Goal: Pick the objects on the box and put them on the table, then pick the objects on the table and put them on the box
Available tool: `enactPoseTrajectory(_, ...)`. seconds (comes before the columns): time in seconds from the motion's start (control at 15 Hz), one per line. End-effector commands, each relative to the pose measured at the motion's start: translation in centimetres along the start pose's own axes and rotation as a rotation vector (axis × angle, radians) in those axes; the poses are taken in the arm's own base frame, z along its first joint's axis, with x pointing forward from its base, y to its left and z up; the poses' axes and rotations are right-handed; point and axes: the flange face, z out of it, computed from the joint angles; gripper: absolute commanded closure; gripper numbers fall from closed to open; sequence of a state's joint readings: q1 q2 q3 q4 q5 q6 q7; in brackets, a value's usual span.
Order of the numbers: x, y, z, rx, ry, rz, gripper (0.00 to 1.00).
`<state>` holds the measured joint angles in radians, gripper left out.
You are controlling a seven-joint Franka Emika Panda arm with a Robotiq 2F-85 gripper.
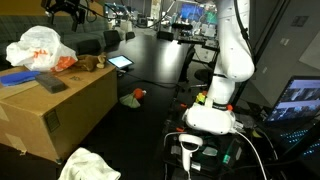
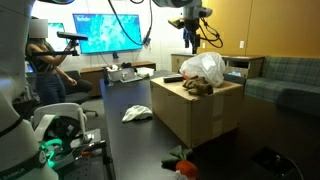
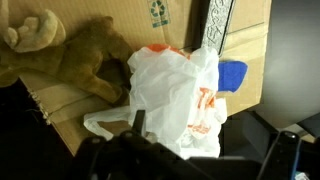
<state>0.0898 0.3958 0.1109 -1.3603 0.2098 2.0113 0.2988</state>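
A cardboard box [image 1: 60,115] [image 2: 195,115] carries a white plastic bag with orange print [image 1: 38,48] [image 2: 203,68] [image 3: 170,95], a brown stuffed toy [image 1: 88,63] [image 2: 196,87] [image 3: 70,55], a blue flat item [image 1: 20,76] [image 3: 232,75] and a black remote-like bar [image 1: 50,85] [image 2: 172,78]. My gripper [image 1: 65,8] [image 2: 192,35] [image 3: 213,150] hangs about level with the bag's top, open and empty. On the black table lie a white cloth [image 1: 88,165] [image 2: 137,114] and a red-and-green toy [image 1: 136,96] [image 2: 180,160].
A tablet [image 1: 120,62] lies on the far part of the table. The robot base [image 1: 212,110] stands at the table's long side with cables around it. A person stands by a wall screen. A couch [image 2: 280,75] is behind the box.
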Motion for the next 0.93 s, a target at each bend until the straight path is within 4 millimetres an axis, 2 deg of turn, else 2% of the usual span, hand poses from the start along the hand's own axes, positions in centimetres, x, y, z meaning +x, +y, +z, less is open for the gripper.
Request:
enactPoseTrajectory(0.0, -2.9, -1.5, 0.2, -0.056, -0.01, -0.035, 0.0)
enactPoseTrajectory(0.27, -5.7, -4.7, 3.5, -0.096, -0.042, -0.086, 0.0)
enactPoseTrajectory(0.53, -8.2, -9.0, 6.6, -0.131, -0.062, -0.165, 0.0)
enactPoseTrajectory(0.87, -10.9, -14.4, 8.7, -0.169, -0.056, -0.299, 0.0)
